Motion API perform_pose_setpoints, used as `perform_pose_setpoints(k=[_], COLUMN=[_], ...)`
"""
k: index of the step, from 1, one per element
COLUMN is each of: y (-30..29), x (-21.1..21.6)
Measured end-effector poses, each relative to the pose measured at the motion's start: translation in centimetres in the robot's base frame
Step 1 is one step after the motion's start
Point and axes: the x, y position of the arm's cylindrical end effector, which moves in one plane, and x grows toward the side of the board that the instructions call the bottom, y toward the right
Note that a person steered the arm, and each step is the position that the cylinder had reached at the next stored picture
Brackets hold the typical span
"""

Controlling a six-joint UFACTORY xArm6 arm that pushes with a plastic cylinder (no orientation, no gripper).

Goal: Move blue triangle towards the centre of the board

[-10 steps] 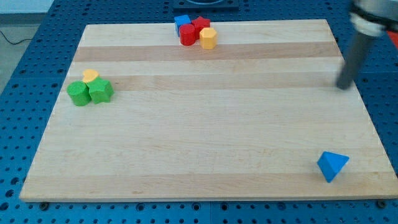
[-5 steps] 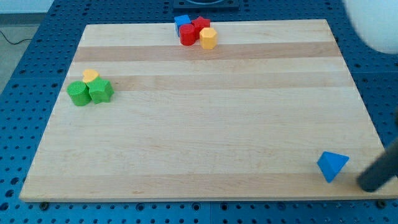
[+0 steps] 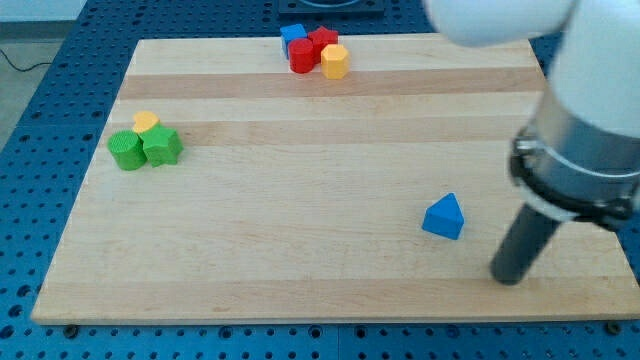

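The blue triangle (image 3: pixel 444 217) lies on the wooden board (image 3: pixel 320 250), right of the board's middle and a little below it. My tip (image 3: pixel 508 277) rests on the board to the lower right of the blue triangle, a short gap away and not touching it. The arm's grey and white body (image 3: pixel 585 120) fills the view's right side above the rod.
At the view's top, a blue block (image 3: pixel 292 36), two red blocks (image 3: pixel 304 55) and a yellow block (image 3: pixel 335 61) sit clustered. At the left edge, two green blocks (image 3: pixel 143 148) and a small yellow block (image 3: pixel 146 122) sit together.
The blue triangle has slid up and left from the board's lower right corner. My tip came down the right side, then moved left behind it.
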Motion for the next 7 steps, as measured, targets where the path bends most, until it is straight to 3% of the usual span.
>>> perform_pose_setpoints(k=[1,3,4,6,7], y=[-1.3,-16.0,-19.2,-6.0,-7.6], x=[-3.7,-11.5,-12.8,-9.1,-3.8])
